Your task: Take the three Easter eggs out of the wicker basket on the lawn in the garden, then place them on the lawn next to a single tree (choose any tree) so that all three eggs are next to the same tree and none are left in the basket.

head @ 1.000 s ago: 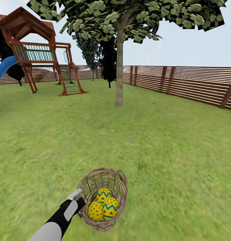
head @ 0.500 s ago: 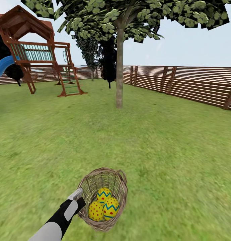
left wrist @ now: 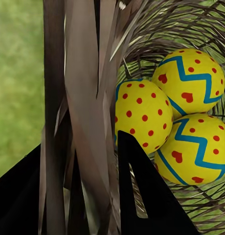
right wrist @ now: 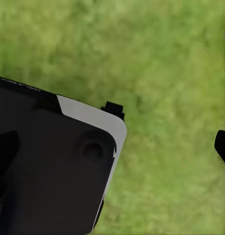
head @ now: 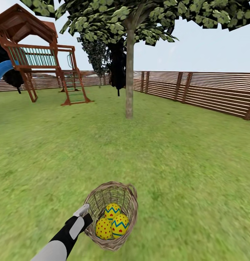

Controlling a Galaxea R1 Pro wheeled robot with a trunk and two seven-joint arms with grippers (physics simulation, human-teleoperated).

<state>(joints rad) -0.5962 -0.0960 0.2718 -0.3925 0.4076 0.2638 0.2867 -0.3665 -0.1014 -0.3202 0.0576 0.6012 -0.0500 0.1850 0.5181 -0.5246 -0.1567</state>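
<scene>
The wicker basket (head: 129,195) hangs low over the lawn (head: 183,159) in front of me, with my left gripper (head: 87,214) shut on its near rim. Three yellow Easter eggs (head: 112,211) with blue-green zigzags and red dots lie together inside it. In the left wrist view the black fingers (left wrist: 142,196) stand on either side of the woven wall (left wrist: 83,98), and the eggs (left wrist: 142,112) sit just past them. A tree (head: 129,79) with a grey-beige trunk stands ahead in the garden. The right wrist view looks down at grass, with a black sliver at its edge.
A wooden play set (head: 38,54) with a blue slide stands at the far left. A brown slat fence (head: 204,90) runs along the back and right. Dark narrow trees (head: 117,69) stand behind the trunk. Open grass lies between me and the tree.
The whole view has crept forward toward the tree, and the play set has slid left in the picture. The basket, eggs and left arm keep their place relative to me.
</scene>
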